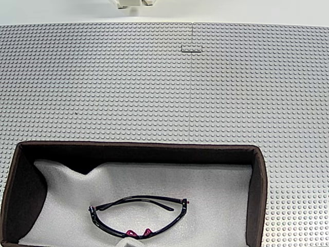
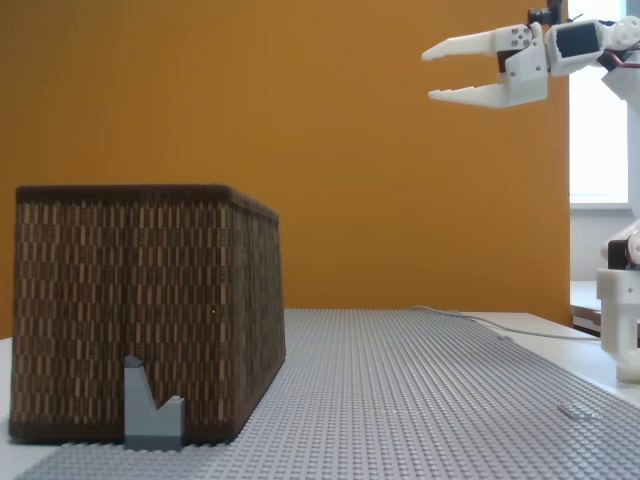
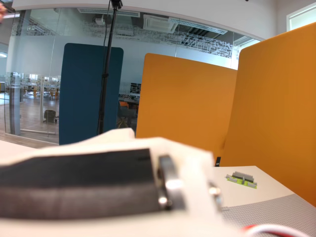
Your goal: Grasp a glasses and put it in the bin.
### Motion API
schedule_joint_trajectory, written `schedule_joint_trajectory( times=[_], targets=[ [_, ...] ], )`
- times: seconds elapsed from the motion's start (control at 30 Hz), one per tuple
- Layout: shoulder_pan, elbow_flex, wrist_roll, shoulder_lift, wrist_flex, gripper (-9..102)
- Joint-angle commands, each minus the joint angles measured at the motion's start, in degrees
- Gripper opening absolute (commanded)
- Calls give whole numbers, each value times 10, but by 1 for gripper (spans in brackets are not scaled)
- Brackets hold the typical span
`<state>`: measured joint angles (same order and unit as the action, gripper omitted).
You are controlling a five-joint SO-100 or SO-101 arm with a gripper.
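The glasses (image 1: pixel 138 215), black-framed with magenta nose pads, lie on the white foam inside the bin (image 1: pixel 259 180), arms folded, near its front middle in a fixed view. From the side, the bin (image 2: pixel 140 310) is a tall brown woven box at the left. My white gripper (image 2: pixel 428 74) hangs high at the upper right in that fixed view, far above the table and away from the bin, open with nothing between its fingers. A blurred white and black part of the arm takes up the lower part of the wrist view.
A grey studded baseplate (image 1: pixel 154 87) covers the table. A small grey block (image 2: pixel 152 408) stands against the bin's front. The arm's white base (image 2: pixel 622 320) is at the right edge, with a cable on the table. Orange partitions stand behind.
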<state>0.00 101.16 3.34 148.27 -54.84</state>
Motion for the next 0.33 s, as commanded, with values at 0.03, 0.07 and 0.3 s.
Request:
schedule_joint_trajectory(
  times=[0.03, 0.07, 0.3],
  targets=[
    [-3, 8, 7, 10, -1, 19],
    [-3, 9, 7, 10, -1, 19],
    [-5, 11, 9, 11, -1, 18]
  ],
)
